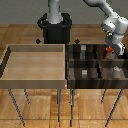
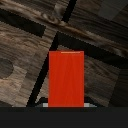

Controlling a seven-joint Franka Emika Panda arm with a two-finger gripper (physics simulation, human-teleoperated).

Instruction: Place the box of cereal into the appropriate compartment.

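Exterior view is showing the white arm reaching down over the dark wooden compartment tray (image 1: pixel 95 75), which is sitting on thin legs at the exterior view's right, just beside a pale wooden bin (image 1: pixel 10 62) at the exterior view's left. The tool (image 1: pixel 109 52) is hanging over the far right part of the tray, and the box of cereal (image 1: pixel 108 51) is showing as a small red shape at its tip, above the dividers. Small pale grey blocks (image 1: pixel 84 73) are lying in some of the compartments.

Wrist view is showing the box of cereal (image 2: pixel 66 79) as a plain red panel, upright and filling the middle, with dark wood-grain compartment walls and floor behind it. Grey pads (image 2: pixel 45 103) are peeking out at both lower edges of the carton, so the tool is clenching the box of cereal. Whether the carton is touching a compartment floor cannot be told.
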